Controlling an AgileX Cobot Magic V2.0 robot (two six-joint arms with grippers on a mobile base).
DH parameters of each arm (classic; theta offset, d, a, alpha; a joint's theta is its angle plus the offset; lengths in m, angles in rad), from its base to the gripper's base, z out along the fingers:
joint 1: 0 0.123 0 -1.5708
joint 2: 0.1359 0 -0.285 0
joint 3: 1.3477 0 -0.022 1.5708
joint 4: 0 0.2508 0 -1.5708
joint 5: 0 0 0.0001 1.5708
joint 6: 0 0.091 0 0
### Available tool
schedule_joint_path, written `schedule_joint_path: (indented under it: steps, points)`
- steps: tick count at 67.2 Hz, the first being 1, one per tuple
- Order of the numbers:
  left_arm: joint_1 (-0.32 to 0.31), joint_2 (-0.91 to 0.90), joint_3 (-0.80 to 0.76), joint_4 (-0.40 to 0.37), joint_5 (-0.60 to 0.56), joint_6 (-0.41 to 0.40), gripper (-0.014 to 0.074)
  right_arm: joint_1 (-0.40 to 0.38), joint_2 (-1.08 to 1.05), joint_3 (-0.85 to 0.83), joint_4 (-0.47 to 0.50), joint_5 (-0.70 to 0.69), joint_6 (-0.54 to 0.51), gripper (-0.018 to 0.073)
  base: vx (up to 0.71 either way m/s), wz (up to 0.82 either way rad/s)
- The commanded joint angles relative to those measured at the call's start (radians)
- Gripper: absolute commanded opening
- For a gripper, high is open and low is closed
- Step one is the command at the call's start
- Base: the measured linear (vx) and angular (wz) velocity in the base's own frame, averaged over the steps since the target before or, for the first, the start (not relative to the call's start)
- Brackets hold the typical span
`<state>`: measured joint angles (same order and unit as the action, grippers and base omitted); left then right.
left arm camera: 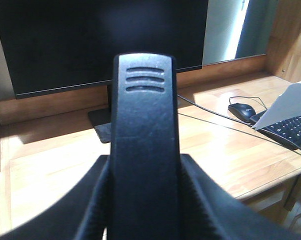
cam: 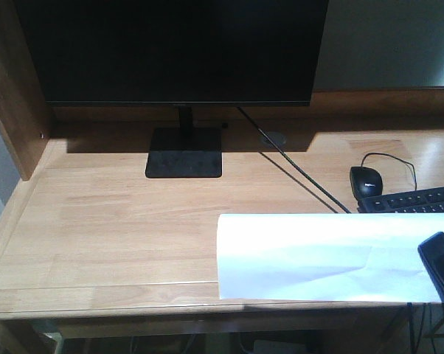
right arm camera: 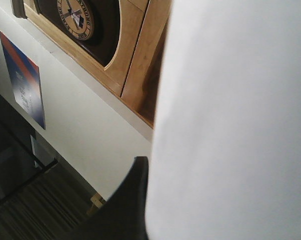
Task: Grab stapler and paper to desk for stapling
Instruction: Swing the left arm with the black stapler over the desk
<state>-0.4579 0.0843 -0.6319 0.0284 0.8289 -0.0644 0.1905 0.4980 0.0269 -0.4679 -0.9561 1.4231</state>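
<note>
In the left wrist view my left gripper is shut on the stapler, a black bar with three grooves at its far end, held above the desk; no orange-red patch shows. The paper, a white sheet, hangs over the desk's front right part and covers part of the keyboard. My right gripper holds its right end. In the right wrist view the paper fills the right side beside one black finger; the other finger is hidden. The sheet's raised corner shows in the left wrist view.
A black monitor on a flat stand fills the back of the desk. A black mouse and keyboard lie at the right, with a cable crossing. A raised wooden side panel bounds the left.
</note>
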Motion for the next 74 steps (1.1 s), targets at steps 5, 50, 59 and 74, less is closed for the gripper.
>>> schedule_joint_path:
  steps: [5,50,59,74]
  points:
    - [-0.006,0.015,-0.028,-0.001,-0.13,-0.005,-0.0007,0.0,0.007,0.002,0.02,-0.059,-0.014,-0.0006,0.0,0.0]
    - [-0.006,0.445,-0.048,0.034,-0.388,-0.002,-0.0007,0.0,0.007,0.002,0.02,-0.059,-0.014,-0.0006,0.0,0.0]
    - [-0.006,0.654,-0.1,0.034,-0.438,0.001,-0.0007,0.0,0.007,0.002,0.02,-0.059,-0.014,-0.0006,0.0,0.0]
    - [-0.006,0.948,-0.218,0.021,-0.484,0.149,-0.0007,0.0,0.007,0.002,0.02,-0.059,-0.014,-0.0006,0.0,0.0]
